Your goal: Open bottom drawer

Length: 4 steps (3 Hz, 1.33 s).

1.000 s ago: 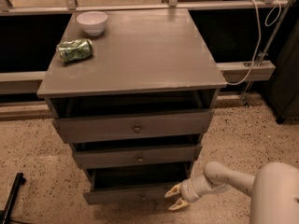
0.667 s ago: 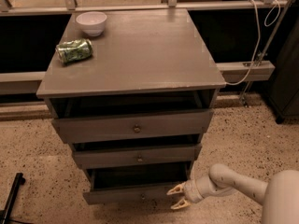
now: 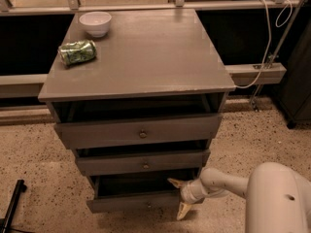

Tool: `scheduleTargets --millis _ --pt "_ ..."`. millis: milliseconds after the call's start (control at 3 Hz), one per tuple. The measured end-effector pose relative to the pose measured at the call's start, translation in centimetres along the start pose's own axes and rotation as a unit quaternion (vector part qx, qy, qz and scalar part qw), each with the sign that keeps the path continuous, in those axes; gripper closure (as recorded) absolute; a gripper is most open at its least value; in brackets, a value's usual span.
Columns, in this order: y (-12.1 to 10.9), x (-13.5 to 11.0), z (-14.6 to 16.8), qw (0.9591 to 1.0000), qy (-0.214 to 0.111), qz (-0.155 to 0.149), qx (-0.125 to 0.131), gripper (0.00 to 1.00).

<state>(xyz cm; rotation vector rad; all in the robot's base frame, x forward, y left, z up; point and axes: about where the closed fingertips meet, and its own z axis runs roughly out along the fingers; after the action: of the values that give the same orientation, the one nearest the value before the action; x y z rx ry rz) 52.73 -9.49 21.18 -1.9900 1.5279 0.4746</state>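
The bottom drawer (image 3: pixel 129 202) is the lowest of three in the grey-brown cabinet (image 3: pixel 141 57). It stands pulled out a little, and its dark inside shows above the flat front. My gripper (image 3: pixel 178 197) is at the right end of that front. It is open, with one pale fingertip (image 3: pixel 173 182) above the front's top edge and the other below it. The middle drawer (image 3: pixel 143 162) and the top drawer (image 3: pixel 141 131) each stick out slightly, with small round knobs at the centre.
A white bowl (image 3: pixel 95 23) and a green can (image 3: pixel 77 52) lying on its side are on the cabinet top. A white cable (image 3: pixel 266 38) hangs by the rail at the right. A dark object (image 3: pixel 11 203) stands on the speckled floor at lower left.
My gripper has shifted slightly left and down, closer against the right end of the bottom drawer. The drawers look the same as before.
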Motion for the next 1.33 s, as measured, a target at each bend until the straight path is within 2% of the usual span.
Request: scheduleTargets --millis 333,667,1000,1333 --pt "-2.4 1.2 2.0 0.9997 0.019 0.001 0.015 0.0" --pt "-2.9 3.0 3.4 0.9995 0.026 0.016 0.01 0.15" --pt "-1.9 3.4 3.7 0.9992 0.017 0.032 -0.015 0.36" --pt "-0.6 2.2 2.8 0.9983 0.007 0.032 -0.048 0.4"
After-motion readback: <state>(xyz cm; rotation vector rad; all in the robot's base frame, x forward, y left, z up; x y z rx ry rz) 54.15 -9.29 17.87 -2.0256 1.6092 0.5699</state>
